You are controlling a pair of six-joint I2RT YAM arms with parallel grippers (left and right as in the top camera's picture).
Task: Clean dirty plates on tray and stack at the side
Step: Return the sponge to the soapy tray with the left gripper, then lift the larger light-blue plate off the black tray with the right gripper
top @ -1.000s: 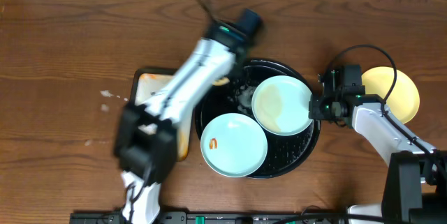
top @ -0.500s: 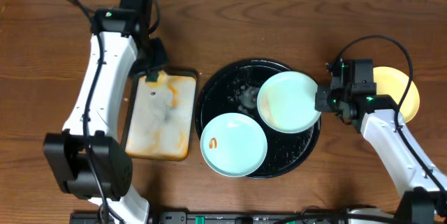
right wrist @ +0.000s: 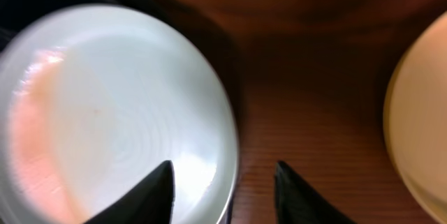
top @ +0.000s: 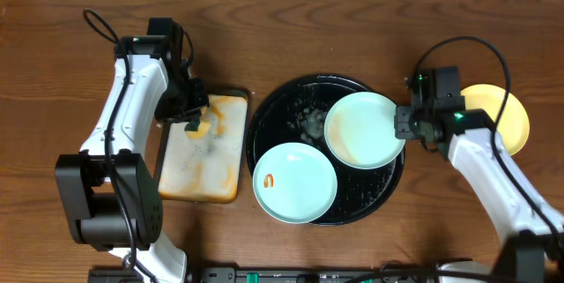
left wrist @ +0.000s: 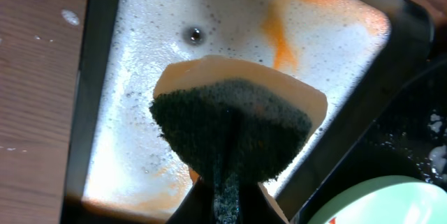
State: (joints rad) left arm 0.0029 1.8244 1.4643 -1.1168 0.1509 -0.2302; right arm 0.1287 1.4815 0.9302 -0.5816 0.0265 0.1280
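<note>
A large round black tray (top: 291, 137) holds two mint-blue plates. One plate (top: 361, 130) lies at its right with a faint orange film (right wrist: 105, 112). The other plate (top: 295, 182) lies at the front with a small orange smear. A pale yellow plate (top: 507, 115) sits on the table at the right (right wrist: 419, 112). My right gripper (top: 404, 126) is open, its fingers (right wrist: 223, 182) above the right rim of the right mint-blue plate. My left gripper (top: 191, 111) is shut on a sponge (left wrist: 237, 123), yellow with a dark green scrub side, held over the soapy rectangular tray.
A rectangular tray (top: 201, 151) with foam and orange stains (left wrist: 230, 49) lies left of the black tray. Suds spot the black tray's middle (top: 308, 117). Water drops lie on the wood at the left (left wrist: 49, 4). Cables loop behind both arms.
My left arm swung from over the black tray back to the left, carrying the sponge to the rectangular tray's far end. My right gripper opened and rose above the right plate's rim.
</note>
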